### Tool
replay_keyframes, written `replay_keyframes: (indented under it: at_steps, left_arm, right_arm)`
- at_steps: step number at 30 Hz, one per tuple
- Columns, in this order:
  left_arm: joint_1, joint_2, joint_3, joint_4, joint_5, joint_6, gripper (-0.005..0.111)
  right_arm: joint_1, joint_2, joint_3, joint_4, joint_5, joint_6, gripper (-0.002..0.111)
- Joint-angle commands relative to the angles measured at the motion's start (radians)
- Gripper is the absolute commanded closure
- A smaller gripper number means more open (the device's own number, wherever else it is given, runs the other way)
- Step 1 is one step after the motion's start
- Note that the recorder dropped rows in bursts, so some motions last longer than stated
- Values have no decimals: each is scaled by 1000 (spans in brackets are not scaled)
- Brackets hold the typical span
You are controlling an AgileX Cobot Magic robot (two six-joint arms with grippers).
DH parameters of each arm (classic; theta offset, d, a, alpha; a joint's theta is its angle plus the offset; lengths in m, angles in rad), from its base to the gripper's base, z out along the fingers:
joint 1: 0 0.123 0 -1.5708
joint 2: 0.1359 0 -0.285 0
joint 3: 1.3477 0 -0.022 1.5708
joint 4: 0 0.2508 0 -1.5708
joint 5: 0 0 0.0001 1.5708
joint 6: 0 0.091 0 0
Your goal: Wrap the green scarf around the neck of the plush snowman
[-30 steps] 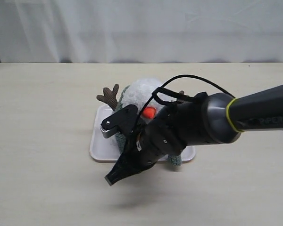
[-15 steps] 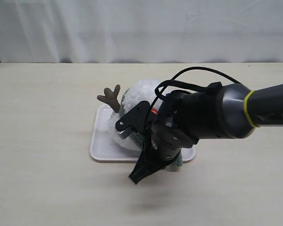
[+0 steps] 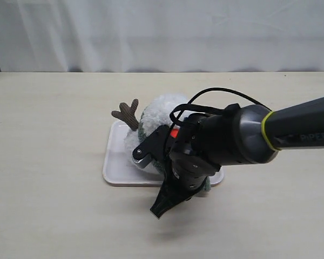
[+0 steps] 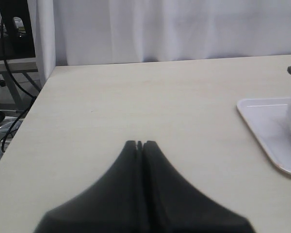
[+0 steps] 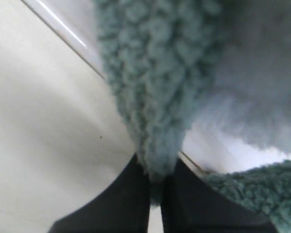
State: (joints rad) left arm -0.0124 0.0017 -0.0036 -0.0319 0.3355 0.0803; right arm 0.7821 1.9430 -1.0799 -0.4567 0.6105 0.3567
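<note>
The right pincer is clenched on the very tip of the scarf. The right wrist view makes it obvious: both black fingers are pinched tight on the narrow end of the fuzzy green strip. From there the strip runs away from the pincer, over the tray's rim and toward the snowman's white fluff. Another bit of the same green fleece lies on the tray just beside the held part.

In the exterior view that pincer points down at the tabletop, just off the near edge of the tray. That's roughly 6 o'clock from the snowman, so the scarf end is in the pincer itself, at the tray's near rim.

The snowman sits on the tray with one brown twig arm sticking out at about 10 o'clock. A sliver of its orange nose peeks out right at the edge of the arm. Some green shows against the white fluff on its 9 o'clock side. The big dark arm covers the neck and most of the body, so there's no telling how far round the scarf goes.

The left pincer is closed with nothing in it, over bare tabletop. It's well apart from the tray, and only the tray's corner shows in the left wrist view.
</note>
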Motion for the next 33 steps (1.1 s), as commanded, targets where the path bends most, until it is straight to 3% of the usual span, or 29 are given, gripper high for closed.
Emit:
replay_keyframes:
  at_steps: [1,6,9,16,20,22,27,33]
  left_arm:
    - [5,-2,4,-6,-12,-3,107]
    - [5,-2,4,-7,-12,-3,107]
    - [5,-2,4,-7,-12,-3,107]
    - [5,-2,4,-7,-12,-3,107]
    - [5,-2,4,-7,-12,-3,107]
    - [5,-2,4,-7,-12,-3,107]
    - [5,-2,4,-7,-12,-3,107]
    - [5,-2,4,-7,-12,-3,107]
  right_arm:
    - [0,-23,-1,6,-5,6,93]
    - [0,-97,-1,105,1,-3,72]
    - [0,-157,-1,202,27,-33,65]
    - [0,-311,-1,464,129,-224,63]
    - [0,-392,-2,502,91,-227,64]
    - [0,-411,-22,502,55,-227,66]
    - [0,-391,-150,498,41,-248,104]
    - [-2,-268,-373,363,73,-201,104]
